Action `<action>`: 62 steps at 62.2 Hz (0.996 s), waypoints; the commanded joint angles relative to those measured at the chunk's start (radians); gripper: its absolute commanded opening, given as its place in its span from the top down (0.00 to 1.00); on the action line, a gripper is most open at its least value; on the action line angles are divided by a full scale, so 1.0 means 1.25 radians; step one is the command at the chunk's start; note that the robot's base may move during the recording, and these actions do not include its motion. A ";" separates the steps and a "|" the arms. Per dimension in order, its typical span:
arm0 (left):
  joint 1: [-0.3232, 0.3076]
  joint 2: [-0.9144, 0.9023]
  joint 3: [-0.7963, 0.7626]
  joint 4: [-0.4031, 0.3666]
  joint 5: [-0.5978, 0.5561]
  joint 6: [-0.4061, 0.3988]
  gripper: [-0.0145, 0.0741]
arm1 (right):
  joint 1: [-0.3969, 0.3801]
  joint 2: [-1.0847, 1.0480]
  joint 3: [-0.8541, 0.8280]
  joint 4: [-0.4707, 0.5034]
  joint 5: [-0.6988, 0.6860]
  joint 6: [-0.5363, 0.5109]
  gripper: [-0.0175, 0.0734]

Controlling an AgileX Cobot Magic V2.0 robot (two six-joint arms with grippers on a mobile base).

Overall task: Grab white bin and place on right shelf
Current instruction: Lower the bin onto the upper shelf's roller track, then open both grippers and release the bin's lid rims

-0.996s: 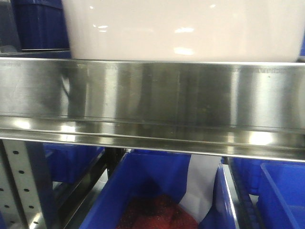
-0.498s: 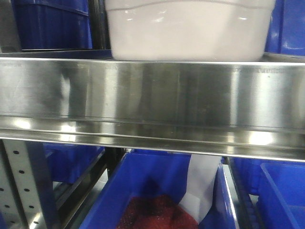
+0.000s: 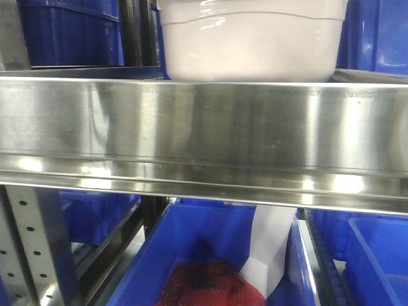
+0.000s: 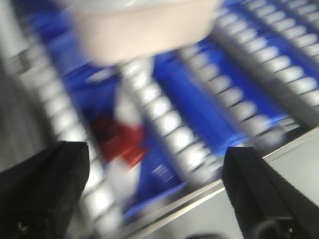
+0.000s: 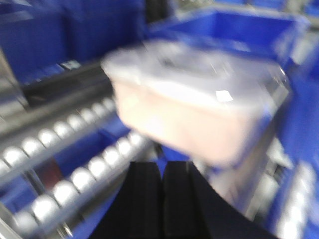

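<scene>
The white bin (image 3: 252, 44) stands on the upper shelf, behind its broad shiny front rail (image 3: 204, 127), and only its lower body shows in the front view. In the blurred left wrist view the bin (image 4: 144, 25) lies ahead at the top, on roller tracks. My left gripper (image 4: 154, 186) is open and empty, its black fingers (image 4: 42, 189) wide apart, well short of the bin. In the blurred right wrist view the bin with its pale lid (image 5: 199, 104) sits just beyond my right gripper (image 5: 162, 172), which is shut with nothing between its fingers.
Blue bins (image 3: 70, 32) stand on both sides of the white bin. Under the rail a blue bin (image 3: 191, 255) holds something red and a white sheet (image 3: 271, 248). A punched steel upright (image 3: 29, 248) is at the lower left. Roller tracks (image 4: 164, 124) run along the shelf.
The white bin has moved back, deeper onto the shelf, and looks smaller now, baring the blue bins at its sides. The rail and lower bins have not moved.
</scene>
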 commanded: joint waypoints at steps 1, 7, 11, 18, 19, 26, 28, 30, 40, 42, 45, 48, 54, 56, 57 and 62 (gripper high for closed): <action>-0.005 -0.072 0.044 0.069 -0.019 -0.061 0.97 | -0.002 -0.060 0.040 -0.024 -0.074 0.044 0.72; -0.005 -0.149 0.146 0.157 -0.100 -0.100 0.97 | -0.002 -0.142 0.123 -0.028 -0.109 0.049 0.72; -0.005 -0.210 0.232 0.192 -0.164 -0.114 0.97 | -0.002 -0.196 0.182 -0.028 -0.136 0.049 0.72; -0.005 -0.312 0.393 0.203 -0.289 -0.114 0.97 | -0.002 -0.283 0.276 -0.028 -0.186 0.049 0.72; -0.005 -0.324 0.412 0.203 -0.304 -0.114 0.97 | -0.002 -0.293 0.286 -0.028 -0.192 0.049 0.72; -0.005 -0.438 0.577 0.200 -0.456 -0.114 0.97 | -0.002 -0.385 0.361 -0.028 -0.234 0.049 0.72; -0.005 -0.471 0.624 0.200 -0.503 -0.113 0.97 | -0.002 -0.413 0.379 -0.027 -0.245 0.049 0.72; -0.005 -0.497 0.671 0.200 -0.550 -0.110 0.97 | -0.002 -0.436 0.396 -0.026 -0.256 0.049 0.72; -0.005 -0.625 0.849 0.200 -0.730 -0.106 0.97 | -0.002 -0.543 0.459 -0.021 -0.313 0.049 0.72; -0.005 -0.646 0.876 0.200 -0.755 -0.106 0.97 | -0.002 -0.557 0.469 -0.021 -0.324 0.049 0.72; -0.005 -0.671 0.907 0.199 -0.779 -0.106 0.97 | -0.002 -0.569 0.482 -0.021 -0.338 0.049 0.72; -0.005 -0.686 0.929 0.198 -0.787 -0.106 0.97 | -0.002 -0.573 0.492 -0.021 -0.350 0.049 0.72; -0.005 -0.696 0.947 0.198 -0.787 -0.106 0.97 | -0.002 -0.574 0.498 -0.021 -0.359 0.049 0.72; -0.005 -0.696 0.948 0.198 -0.784 -0.106 0.97 | -0.002 -0.574 0.498 -0.021 -0.359 0.049 0.72; -0.005 -0.696 0.948 0.195 -0.783 -0.106 0.97 | -0.002 -0.574 0.498 -0.021 -0.359 0.049 0.72; -0.005 -0.696 0.948 0.192 -0.782 -0.106 0.97 | -0.002 -0.574 0.497 -0.021 -0.359 0.049 0.72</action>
